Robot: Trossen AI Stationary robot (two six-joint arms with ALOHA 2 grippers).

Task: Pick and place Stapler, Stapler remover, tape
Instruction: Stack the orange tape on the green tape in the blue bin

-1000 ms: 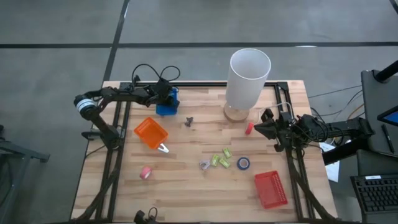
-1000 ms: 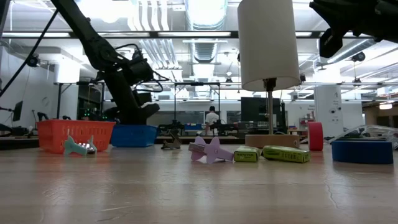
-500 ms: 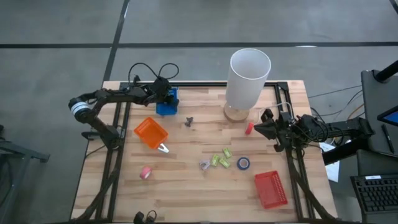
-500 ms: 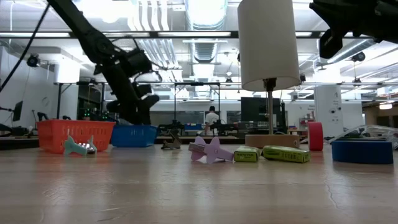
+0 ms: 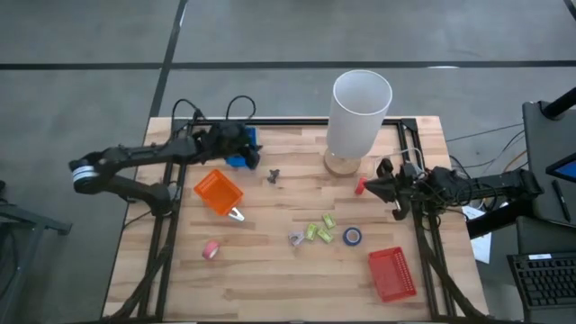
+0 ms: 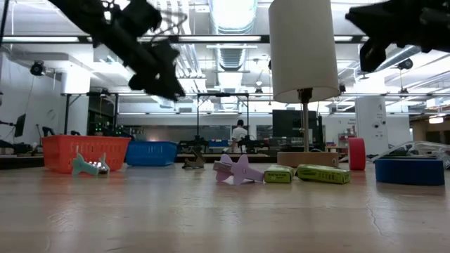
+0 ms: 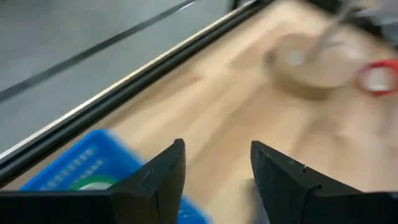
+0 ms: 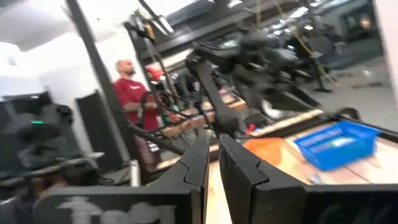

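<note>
My left gripper (image 5: 247, 144) (image 6: 174, 90) (image 7: 217, 168) is open and empty, raised over the blue basket (image 5: 241, 159) (image 7: 74, 168), which has a green and white thing (image 7: 93, 185) inside. My right gripper (image 5: 367, 185) (image 8: 213, 165) is shut and empty, held high beside the red tape roll (image 5: 360, 186) (image 6: 357, 153), which stands on its edge. The blue tape roll (image 5: 352, 236) (image 6: 410, 171) and the pink one (image 5: 211, 249) lie flat. A purple stapler remover (image 5: 295, 238) (image 6: 239, 170) lies next to yellow-green chunky pieces (image 5: 319, 229).
A tall white lamp (image 5: 360, 112) stands at the far edge, close to the red roll. An orange basket (image 5: 219, 192) sits left of centre, with a teal remover (image 5: 236, 214) beside it. A red basket (image 5: 392, 273) is at the near right. A small dark remover (image 5: 274, 175) lies mid-table.
My left gripper has risen from table height at the blue basket to well above it, while its arm has swung out toward the table's left. The things on the table have stayed where they were.
</note>
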